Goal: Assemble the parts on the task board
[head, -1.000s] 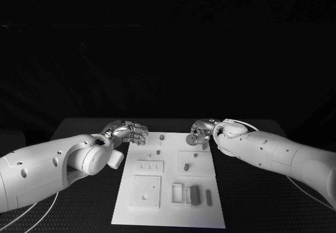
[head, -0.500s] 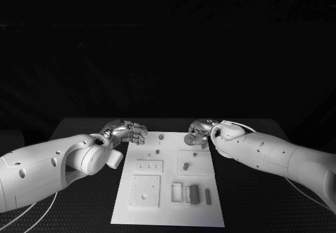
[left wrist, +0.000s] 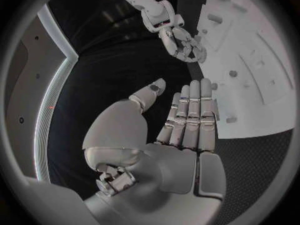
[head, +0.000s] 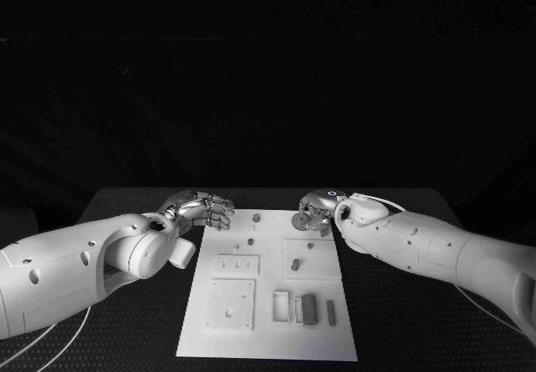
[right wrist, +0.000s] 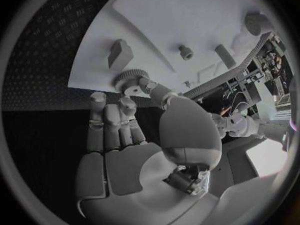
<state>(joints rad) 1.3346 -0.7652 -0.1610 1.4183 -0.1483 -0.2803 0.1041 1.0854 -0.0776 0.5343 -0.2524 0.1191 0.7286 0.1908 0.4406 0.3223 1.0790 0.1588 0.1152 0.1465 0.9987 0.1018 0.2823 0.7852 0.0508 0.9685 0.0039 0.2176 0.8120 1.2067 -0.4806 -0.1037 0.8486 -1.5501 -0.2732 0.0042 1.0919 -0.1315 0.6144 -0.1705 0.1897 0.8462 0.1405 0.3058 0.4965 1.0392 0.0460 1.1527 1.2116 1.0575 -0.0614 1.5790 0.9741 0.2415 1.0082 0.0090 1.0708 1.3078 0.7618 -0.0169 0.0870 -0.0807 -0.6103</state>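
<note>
White task board lies lengthwise on the black bench, small parts seated toward its near end. At its far end, the right hand pinches a toothed gear, poised just over the board's far right corner. The wrist view alone reveals the teeth. Opposite, left hand hovers released, fingers straight.

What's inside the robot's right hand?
The right hand pinches a small toothed gear at its fingertips, above the far edge of the task board. The fingers partly cover the gear's underside, but its hub can be seen.
</note>
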